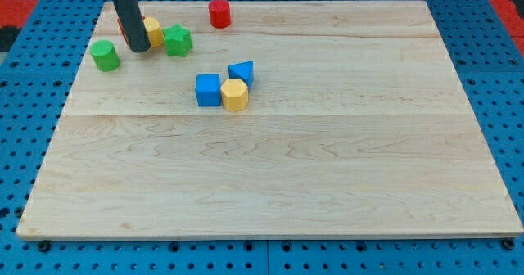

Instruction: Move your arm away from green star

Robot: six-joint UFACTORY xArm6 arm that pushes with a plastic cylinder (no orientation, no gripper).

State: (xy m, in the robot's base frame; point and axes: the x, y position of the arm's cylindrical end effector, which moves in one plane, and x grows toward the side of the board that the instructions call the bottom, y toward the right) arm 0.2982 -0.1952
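A: In the camera view, where is my tip placed?

B: It is seen at the view's upper left of the wooden board, just beside a yellow block that is partly hidden behind the rod. The green star lies near the tip, toward the view's right, with the yellow block between them at the top. Whether the star is touched by the yellow block cannot be told.

A: And the pincer's state?

B: No pincer is carried; only a straight dark rod is fitted, so no opening or closing can be reported.

A: How should the step be done well?

B: The tip is best drawn off toward the view's bottom, where bare board is offered. A path to the view's left is judged riskier, since the green cylinder stands near on that side. A sliver of red is also glimpsed behind the rod; its shape cannot be made out. A move to the right should be avoided, as the yellow block would likely be shoved into the star.

A: What else is noted?

B: A red cylinder sits near the top edge. A blue cube, a yellow hexagonal block and a blue triangular block are clustered close together nearer the middle.

A: Any containers?

B: None are seen; every block rests directly on the board.
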